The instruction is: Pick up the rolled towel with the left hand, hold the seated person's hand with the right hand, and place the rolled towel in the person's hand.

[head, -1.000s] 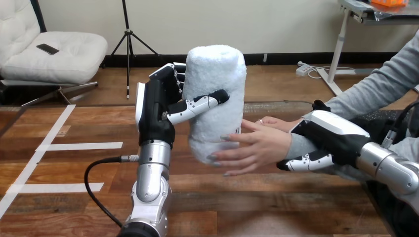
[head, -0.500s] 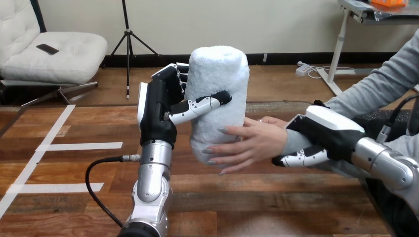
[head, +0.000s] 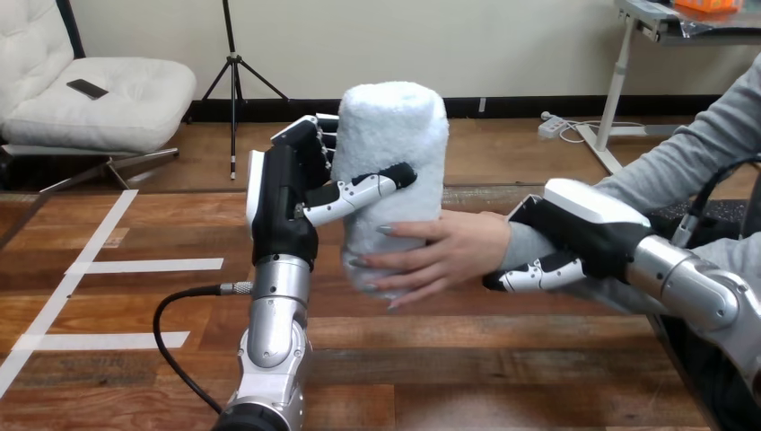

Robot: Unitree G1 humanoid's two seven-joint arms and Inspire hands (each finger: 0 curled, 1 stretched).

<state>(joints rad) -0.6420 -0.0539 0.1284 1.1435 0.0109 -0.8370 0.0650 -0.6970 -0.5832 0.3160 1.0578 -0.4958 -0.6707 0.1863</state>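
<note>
The robot's black-and-white left hand (head: 285,199) holds a soft, fluffy white rolled towel (head: 395,135). The rolled towel stands straight up in the air, above the brown wooden counter (head: 449,377) and not touching it. The left hand is at the towel's left side. Its fingers (head: 316,133) curl round the back of the towel, and its thumb (head: 370,187) lies across the front, so it grips the towel tight. The silver left arm (head: 274,323) comes up from the bottom.

The person's hand (head: 444,251) reaches in from the right and wraps round the low part of the towel, just under the robot's thumb. So both the robot's left hand and the person's hand are on the towel.

The robot's right hand (head: 583,229) is at the person's wrist (head: 516,247), in a grey sleeve. Its white back lies over the wrist and its thumb (head: 531,277) curls under it, so it grips the wrist.
</note>
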